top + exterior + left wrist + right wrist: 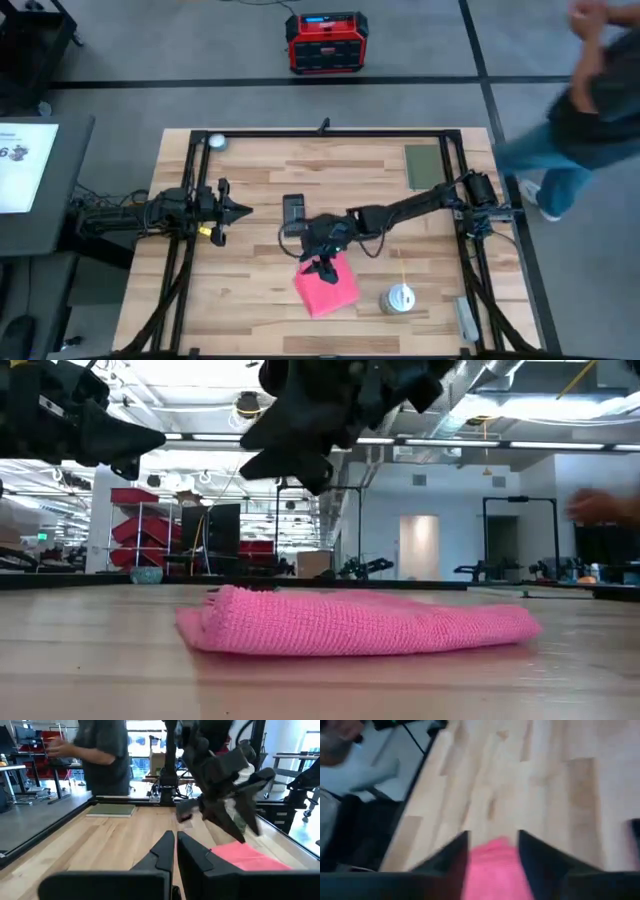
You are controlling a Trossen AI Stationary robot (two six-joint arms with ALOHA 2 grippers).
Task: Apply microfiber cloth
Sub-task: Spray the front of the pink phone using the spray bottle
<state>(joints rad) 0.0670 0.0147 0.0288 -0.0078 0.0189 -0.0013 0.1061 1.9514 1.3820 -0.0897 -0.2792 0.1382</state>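
Directly above the microfiber cloth, the right end effector hangs with fingers apart, clear of the fabric, holding nothing. Cloth lies flat on the wooden table. Left end effector waits well aside, fingers together. Beyond the right end effector: phone, green pad. A person passes the table.

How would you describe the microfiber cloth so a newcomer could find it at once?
Start at the wooden table and follow the right arm to the right gripper, open above the near middle. Under it lies the microfiber cloth: flat, soft, bright pink, unlike the dark phone beyond or the metal tin beside it.
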